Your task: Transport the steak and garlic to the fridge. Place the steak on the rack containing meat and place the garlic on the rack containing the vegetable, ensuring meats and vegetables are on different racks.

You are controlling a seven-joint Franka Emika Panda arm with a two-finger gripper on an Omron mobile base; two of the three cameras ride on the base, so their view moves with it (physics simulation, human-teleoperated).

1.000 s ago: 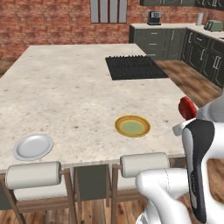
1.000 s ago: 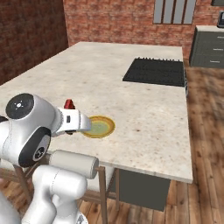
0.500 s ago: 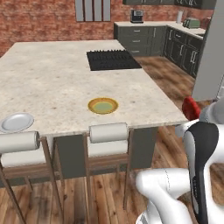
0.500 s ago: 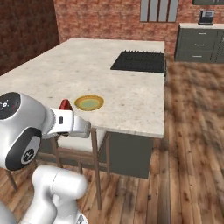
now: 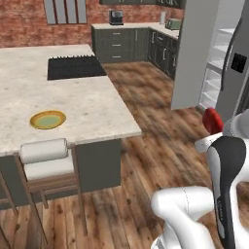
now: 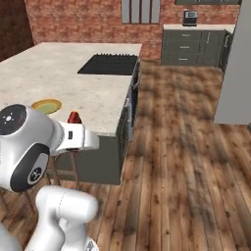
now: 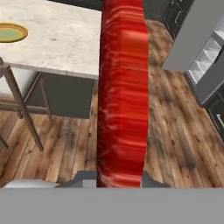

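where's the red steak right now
The bright-red raw steak is clamped in the tool, carried above the wooden floor, between the island counter and the open grey fridge.

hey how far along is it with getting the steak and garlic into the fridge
Done: the steak is picked up, clamped in the shut gripper, off the island counter. In hand: carrying it; the fridge stands open ahead. Left: shelving the steak, then the garlic, which I can't spot.

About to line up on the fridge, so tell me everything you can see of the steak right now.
The steak is a bright-red raw slab with lighter streaks, standing edge-on and upright in the hand view, held in the shut gripper. From the base views it shows as a small red lump at the hand, carried above the wood floor, clear of the island counter.
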